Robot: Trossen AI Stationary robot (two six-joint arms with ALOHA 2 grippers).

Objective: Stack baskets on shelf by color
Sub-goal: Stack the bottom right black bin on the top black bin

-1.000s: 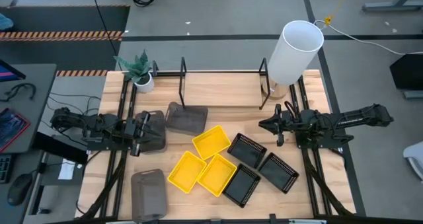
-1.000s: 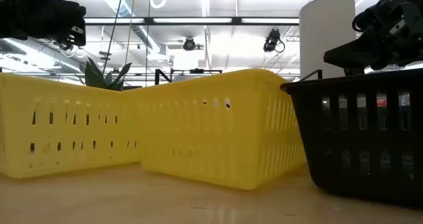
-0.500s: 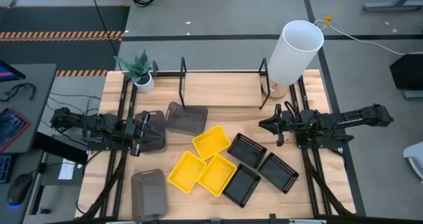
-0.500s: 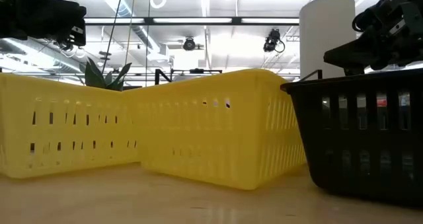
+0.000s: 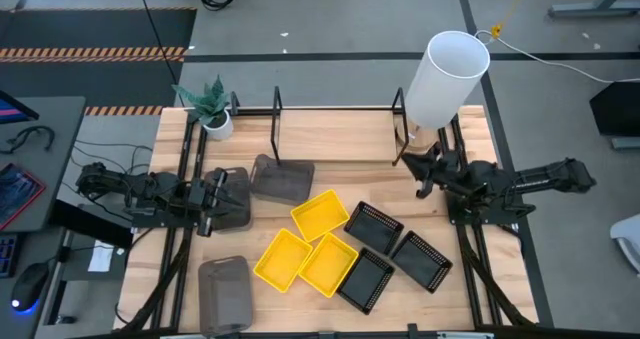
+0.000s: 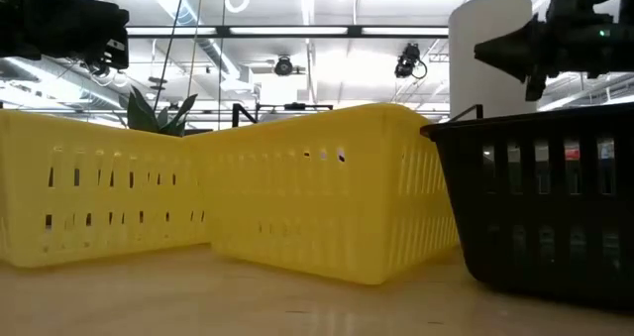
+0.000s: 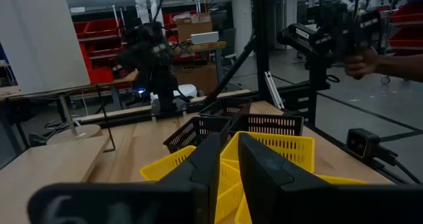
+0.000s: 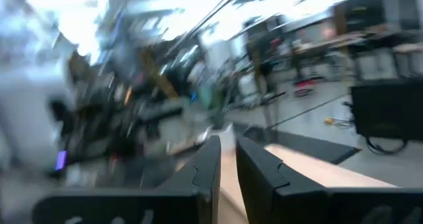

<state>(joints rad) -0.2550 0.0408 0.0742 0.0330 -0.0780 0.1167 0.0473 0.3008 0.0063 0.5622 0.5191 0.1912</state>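
Overhead, table-level, two wrist cameras

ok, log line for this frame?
phase: start | left claw: shut, over grey basket | right claw: shut, empty, near shelf | baskets stacked: none

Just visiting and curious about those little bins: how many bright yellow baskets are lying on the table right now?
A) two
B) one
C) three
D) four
C: the high view shows three yellow baskets clustered mid-table, between the grey baskets and the black baskets.
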